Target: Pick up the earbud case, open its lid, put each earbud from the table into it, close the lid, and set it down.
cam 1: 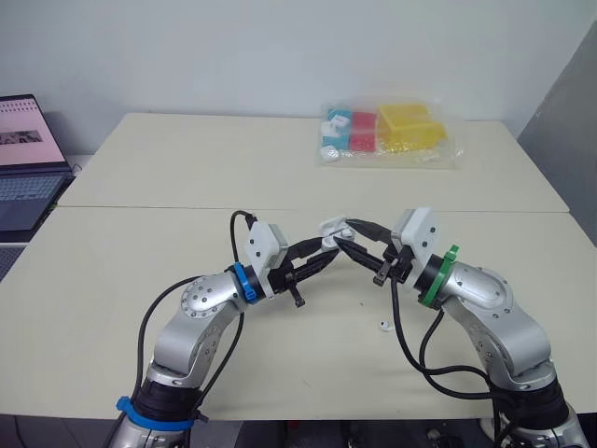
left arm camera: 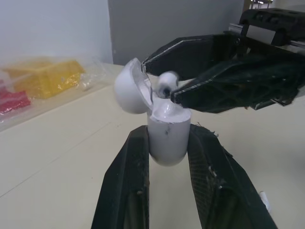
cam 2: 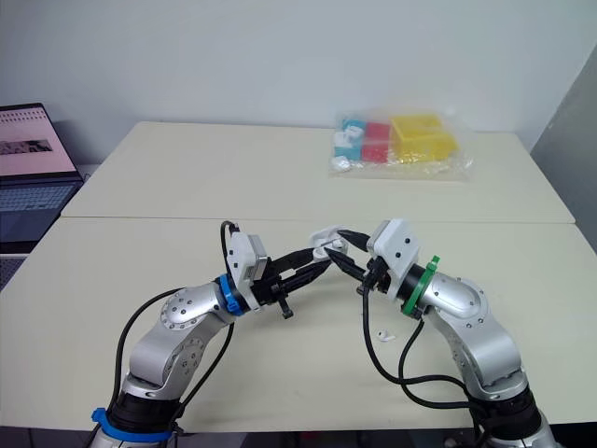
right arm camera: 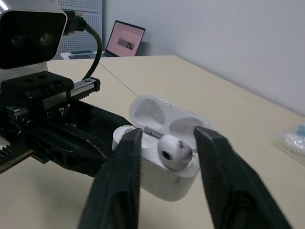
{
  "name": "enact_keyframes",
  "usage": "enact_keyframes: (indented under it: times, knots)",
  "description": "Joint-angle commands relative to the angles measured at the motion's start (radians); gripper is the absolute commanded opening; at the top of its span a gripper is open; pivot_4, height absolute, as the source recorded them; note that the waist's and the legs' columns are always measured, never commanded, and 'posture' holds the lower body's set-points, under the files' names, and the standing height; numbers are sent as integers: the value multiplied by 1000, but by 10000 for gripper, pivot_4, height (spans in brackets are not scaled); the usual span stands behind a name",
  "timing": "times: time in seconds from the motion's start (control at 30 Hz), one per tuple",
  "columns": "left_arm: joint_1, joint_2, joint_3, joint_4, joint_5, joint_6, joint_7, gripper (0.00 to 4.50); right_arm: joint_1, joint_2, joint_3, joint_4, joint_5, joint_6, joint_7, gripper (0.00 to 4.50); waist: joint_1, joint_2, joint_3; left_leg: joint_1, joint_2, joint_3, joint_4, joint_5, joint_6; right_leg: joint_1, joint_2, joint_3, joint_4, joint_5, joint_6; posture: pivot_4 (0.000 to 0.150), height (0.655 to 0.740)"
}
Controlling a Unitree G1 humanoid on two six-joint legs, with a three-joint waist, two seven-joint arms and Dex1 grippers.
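Earbud case (right arm camera: pixel 164 177) sits upright in my left gripper (left arm camera: pixel 169 138), clamped between its fingers above the table (cam 1: pixel 140 271) midway between both arms, lid (left arm camera: pixel 129 87) swung open. My right gripper (right arm camera: pixel 169 138) has let go of an earbud (right arm camera: pixel 174 151) in the open case, its parted fingers still around it. The second earbud (cam 1: pixel 382 326) lies on the table near the right arm.

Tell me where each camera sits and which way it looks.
Left eye: head, looking down at the table, left gripper and right gripper.
Right eye: beside it, same scene.
Left wrist: along the left gripper, which clamps the earbud case.
Right wrist: along the right gripper toward an earbud at the open case.
Wrist views share case and earbud.
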Motion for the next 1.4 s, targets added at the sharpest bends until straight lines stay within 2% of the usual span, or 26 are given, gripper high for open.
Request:
enact_keyframes:
  times: [0.03, 0.17, 0.23, 0.33, 0.43, 0.53, 0.7, 0.8, 0.93, 1.37, 1.4]
  knots:
    - [-3, -4, 5, -48, -20, -22, -7, 7710, -9, -5, -26, -37, 25, 20, -12, 32229, 0, 0, 0, 0, 0, 0, 0, 0, 0, 0, 0, 0, 0, 0, 0, 1500, 7400]
    - [0, -3, 5, -45, -15, -20, -5, 7710, -13, -20, -56, -79, 70, 62, -10, 32368, 0, 0, 0, 0, 0, 0, 0, 0, 0, 0, 0, 0, 0, 0, 0, 1500, 7400]
    - [2, -2, 6, -39, -11, -19, 0, 7710, -8, -64, -115, -143, 140, 115, 12, 32368, 0, 0, 0, 0, 0, 0, 0, 0, 0, 0, 0, 0, 0, 0, 0, 1500, 7400]
    - [6, 4, 10, -31, -5, -25, -1, 7710, 7, -177, -195, -218, 253, 209, 70, 32368, 1, 0, 0, -3, 0, 0, 0, 0, 0, -2, 0, 0, -1, 0, 0, 1500, 7400]
    - [12, 11, 10, -24, -1, -33, -10, 7710, 51, -361, -234, -241, 308, 311, 159, 32368, 1, 0, 0, -3, 0, 0, -1, 0, 0, -2, 0, -1, -2, 0, 0, 1500, 7400]
    - [15, 20, 4, -14, 9, -50, -24, 7710, 88, -544, -171, -236, 245, 357, 211, 32368, 2, 0, 0, -4, 0, 0, -1, 0, 0, -2, -1, -1, -3, 0, 0, 1500, 7400]
    - [18, 26, -15, -6, 28, -81, -45, 7710, 25, -676, 43, -179, 130, 391, 263, 32368, -2, -1, 0, -3, 0, 0, -1, 0, 0, -3, 0, 0, -2, 0, 0, 1500, 7400]
    - [29, 30, -18, -14, 31, -87, -50, 7710, -22, -699, 169, -148, 46, 353, 311, 32368, -1, -1, 0, -3, 0, 0, -1, 0, 0, -3, 0, -1, -2, 0, 0, 1500, 7400]
    - [37, 36, -25, -12, 42, -103, -51, 7710, -89, -627, 285, -77, -39, 328, 314, 32368, -2, -1, 1, -4, 0, 0, -1, 0, 0, -3, 0, 0, -4, 0, 0, 1500, 7400]
    - [57, 43, -31, -30, 51, -111, -49, 7710, -141, -543, 349, 39, -135, 306, 379, 32368, 1, -1, 1, -5, 0, 0, -1, 0, 0, -3, 0, -1, -4, 0, 0, 1500, 7400]
    - [58, 44, -31, -31, 51, -111, -49, 7710, -139, -546, 352, 37, -140, 305, 387, 30676, 1, -1, 1, -5, 0, 0, -1, 0, 0, -3, 0, -1, -4, 0, 0, 1500, 7400]
